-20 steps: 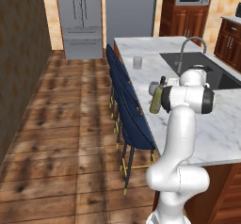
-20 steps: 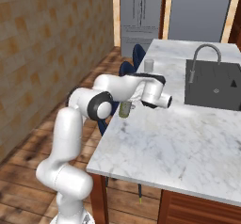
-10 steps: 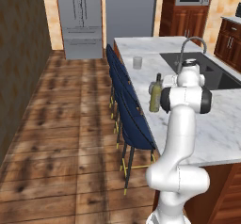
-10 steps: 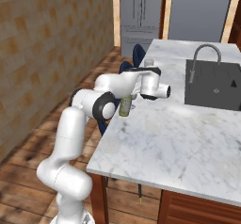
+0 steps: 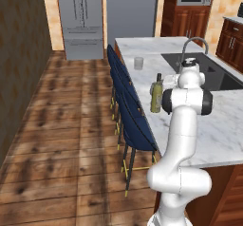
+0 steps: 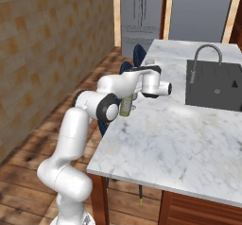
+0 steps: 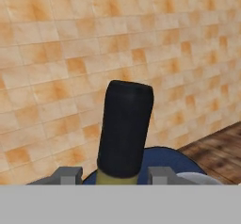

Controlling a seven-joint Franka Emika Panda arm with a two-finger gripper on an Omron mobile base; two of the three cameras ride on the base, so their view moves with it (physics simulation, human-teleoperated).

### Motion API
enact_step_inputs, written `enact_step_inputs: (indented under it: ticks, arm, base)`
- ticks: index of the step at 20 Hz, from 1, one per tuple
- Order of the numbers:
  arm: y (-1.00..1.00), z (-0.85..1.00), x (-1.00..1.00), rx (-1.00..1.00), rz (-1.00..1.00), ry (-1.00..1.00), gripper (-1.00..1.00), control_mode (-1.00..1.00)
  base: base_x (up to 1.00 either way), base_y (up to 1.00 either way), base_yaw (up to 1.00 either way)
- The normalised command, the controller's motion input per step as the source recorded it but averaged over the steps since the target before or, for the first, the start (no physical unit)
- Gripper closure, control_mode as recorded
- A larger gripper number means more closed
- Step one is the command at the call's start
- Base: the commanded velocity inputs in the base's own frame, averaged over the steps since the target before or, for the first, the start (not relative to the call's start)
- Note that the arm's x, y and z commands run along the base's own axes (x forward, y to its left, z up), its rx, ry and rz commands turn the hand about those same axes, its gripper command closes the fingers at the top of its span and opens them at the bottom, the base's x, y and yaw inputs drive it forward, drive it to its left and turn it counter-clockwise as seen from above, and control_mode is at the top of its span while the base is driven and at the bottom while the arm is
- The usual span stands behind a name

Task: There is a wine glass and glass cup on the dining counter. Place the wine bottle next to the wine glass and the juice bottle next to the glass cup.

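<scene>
— Marble counter (image 5: 223, 125): what do you get from the left base view?
— Your glass cup (image 5: 138, 62), far off. Hand view: claw (image 7: 113, 175) clamped on the wine bottle (image 5: 156, 96) neck, near the stool edge.

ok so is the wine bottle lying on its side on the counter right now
No, the wine bottle stands upright near the edge of the dining counter.
</scene>
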Motion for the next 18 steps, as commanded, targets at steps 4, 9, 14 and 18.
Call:
enact_step_inputs:
  ticks: [4,9,14,18]
  arm:
    - [0.0,-0.03,-0.01,-0.04,0.0,0.0,1.0,-1.0]
    - [0.0,0.0,-0.03,-0.05,0.0,0.0,1.0,-1.0]
    - [-0.01,0.0,-0.1,-0.02,0.0,0.0,1.0,-1.0]
    - [-0.01,0.0,-0.07,0.0,0.0,-0.02,1.0,-1.0]
  base:
    - [0.0,0.0,0.0]
    - [0.0,0.0,0.0]
    - [0.0,0.0,0.0]
    - [0.0,0.0,0.0]
